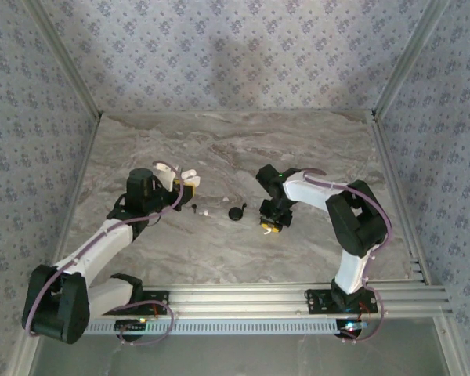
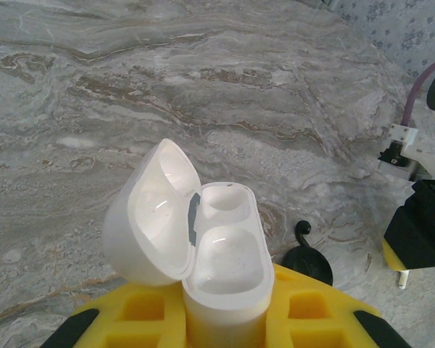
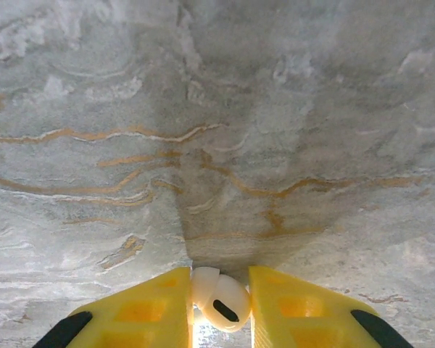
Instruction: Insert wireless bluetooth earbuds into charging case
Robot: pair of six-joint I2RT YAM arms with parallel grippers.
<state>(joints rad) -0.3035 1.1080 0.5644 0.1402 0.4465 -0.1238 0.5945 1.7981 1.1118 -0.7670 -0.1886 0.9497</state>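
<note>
- The charging case [image 2: 221, 268]: smooth, glossy white plastic; its open lid looks faintly translucent and carries soft highlights.
- The earbud [image 3: 221, 299]: smooth, glossy white plastic with a small dark oval inset.
- The fingers [image 2: 141, 315] of the left gripper [image 2: 225, 326] and the fingers [image 3: 141, 308] of the right gripper [image 3: 219, 308]: matt yellow plastic with moulded recesses.
- The table [image 1: 313, 149]: smooth marble-look surface, grey with brown veins, low sheen.
- The black round object [image 2: 306, 262], at four o'clock of the case: smooth, with a slight sheen.
- The rails [image 1: 251, 298], at six o'clock of the table: bare, silvery, ribbed metal.
- The walls [image 1: 235, 47]: matt, flower-patterned.
</note>
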